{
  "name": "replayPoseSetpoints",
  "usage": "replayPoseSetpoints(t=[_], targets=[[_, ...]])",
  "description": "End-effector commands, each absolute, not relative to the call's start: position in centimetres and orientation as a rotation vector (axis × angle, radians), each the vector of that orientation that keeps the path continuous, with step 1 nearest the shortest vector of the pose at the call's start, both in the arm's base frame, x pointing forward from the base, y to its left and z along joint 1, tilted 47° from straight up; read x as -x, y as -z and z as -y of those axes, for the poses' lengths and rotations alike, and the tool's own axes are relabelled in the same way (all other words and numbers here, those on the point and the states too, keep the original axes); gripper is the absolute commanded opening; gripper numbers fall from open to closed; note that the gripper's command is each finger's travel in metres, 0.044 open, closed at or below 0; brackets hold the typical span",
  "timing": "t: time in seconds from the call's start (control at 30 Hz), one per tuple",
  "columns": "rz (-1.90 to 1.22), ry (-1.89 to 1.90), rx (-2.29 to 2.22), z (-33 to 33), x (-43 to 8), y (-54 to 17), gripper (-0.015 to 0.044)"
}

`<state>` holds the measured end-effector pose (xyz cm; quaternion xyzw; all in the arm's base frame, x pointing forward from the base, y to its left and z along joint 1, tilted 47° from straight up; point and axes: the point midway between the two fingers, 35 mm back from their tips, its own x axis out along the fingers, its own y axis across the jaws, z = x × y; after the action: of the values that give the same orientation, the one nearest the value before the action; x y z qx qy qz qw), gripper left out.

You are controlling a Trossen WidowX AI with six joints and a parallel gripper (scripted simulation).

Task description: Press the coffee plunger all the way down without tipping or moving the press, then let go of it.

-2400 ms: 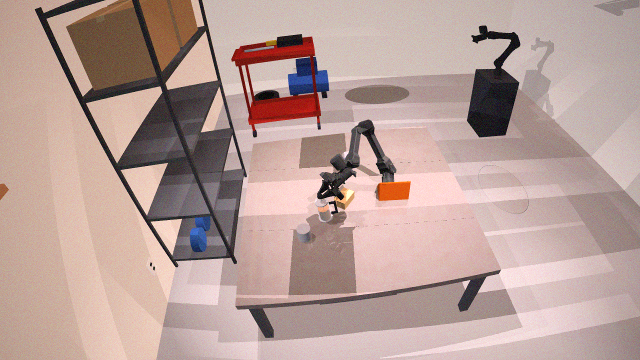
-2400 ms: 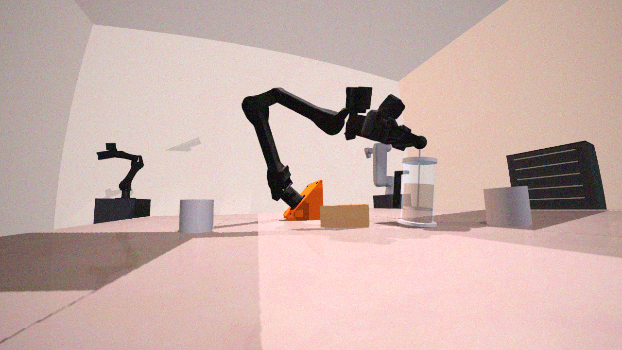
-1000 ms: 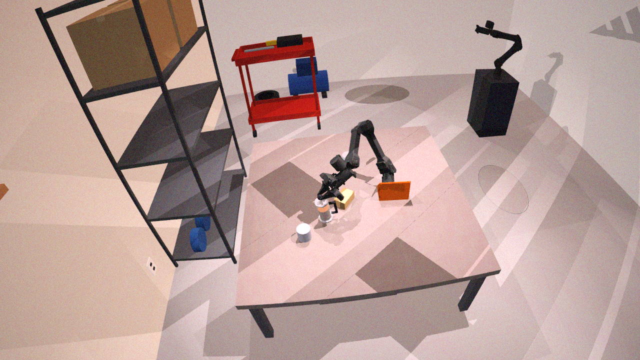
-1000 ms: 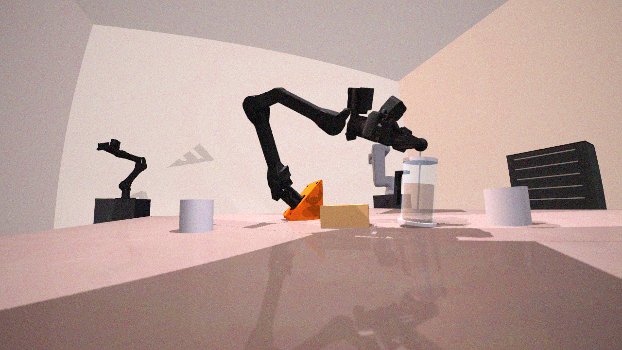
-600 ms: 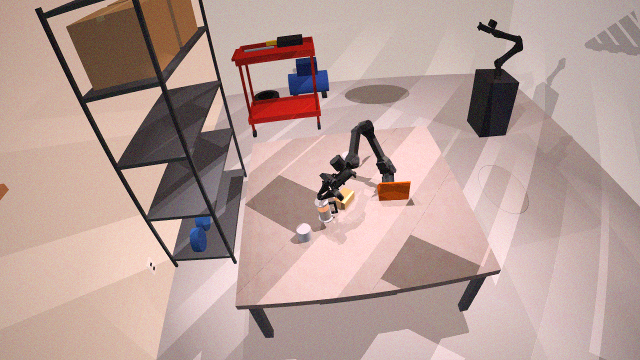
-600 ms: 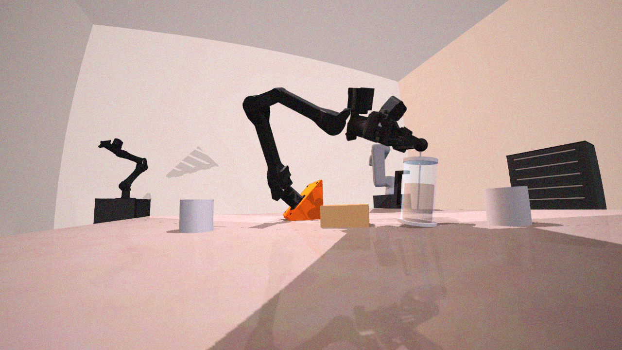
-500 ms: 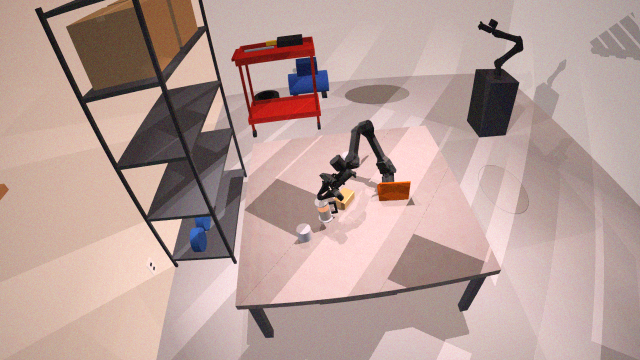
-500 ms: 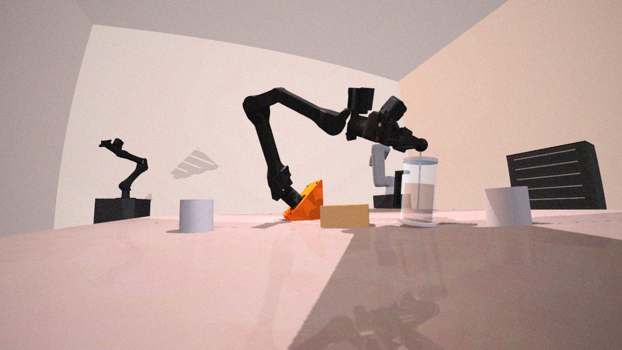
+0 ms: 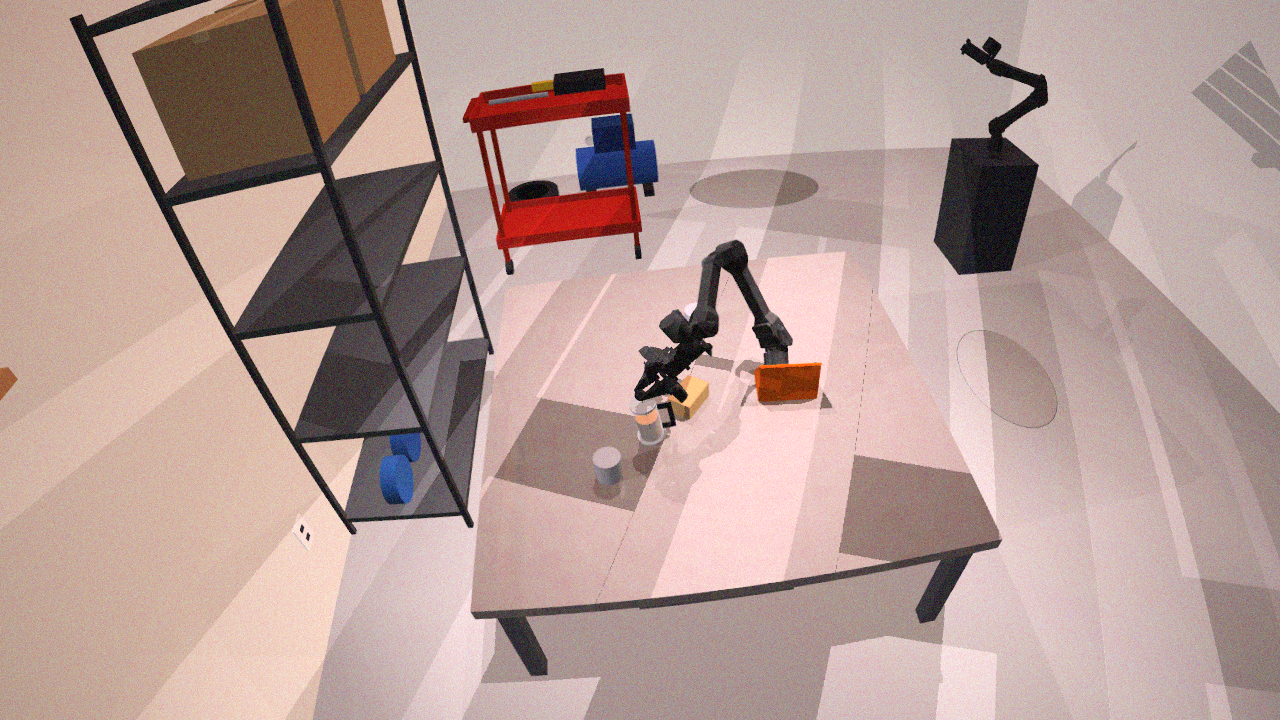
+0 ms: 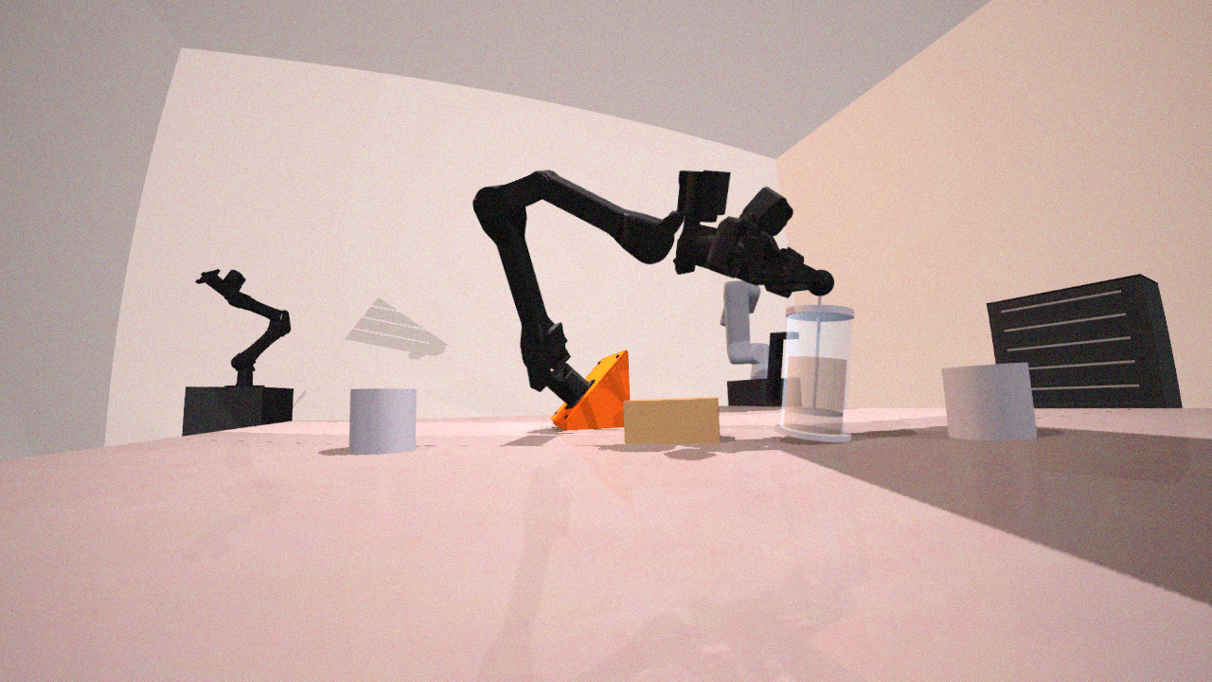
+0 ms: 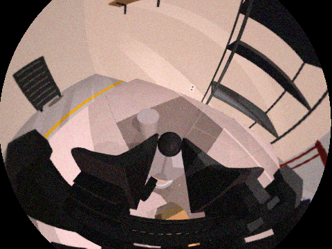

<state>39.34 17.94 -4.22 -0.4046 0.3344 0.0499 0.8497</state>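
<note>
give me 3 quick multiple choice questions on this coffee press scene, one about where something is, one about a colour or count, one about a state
1. Where is the tan block?
A. between the arm's orange base and the coffee press
B. on top of the press
C. on the floor

2. How many grey cylinders stand on the table in the exterior view?
A. none
B. two
C. four

3. What is the hand doing?
A. open, clear of everything
B. shut on the plunger knob
C. shut on the tan block

Answers:
1. A, in the exterior view the block sits on the table between the two.
2. B, one stands at the left and one at the right.
3. B, the wrist view shows the black knob pinched between the two fingers, a short way above the press lid.
</note>
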Motion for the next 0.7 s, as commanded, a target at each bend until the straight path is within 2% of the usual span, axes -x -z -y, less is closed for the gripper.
replayPoseSetpoints(t=[0.0, 0.2, 0.6, 0.67], targets=[[-0.704, -0.105, 0.852, -17.94, -39.34, 4.22, 0.0119], [-0.704, -0.105, 0.852, -17.94, -39.34, 4.22, 0.0119], [-0.704, -0.105, 0.852, -17.94, -39.34, 4.22, 0.0434], [-0.704, -0.105, 0.852, -17.94, -39.34, 4.22, 0.044]])
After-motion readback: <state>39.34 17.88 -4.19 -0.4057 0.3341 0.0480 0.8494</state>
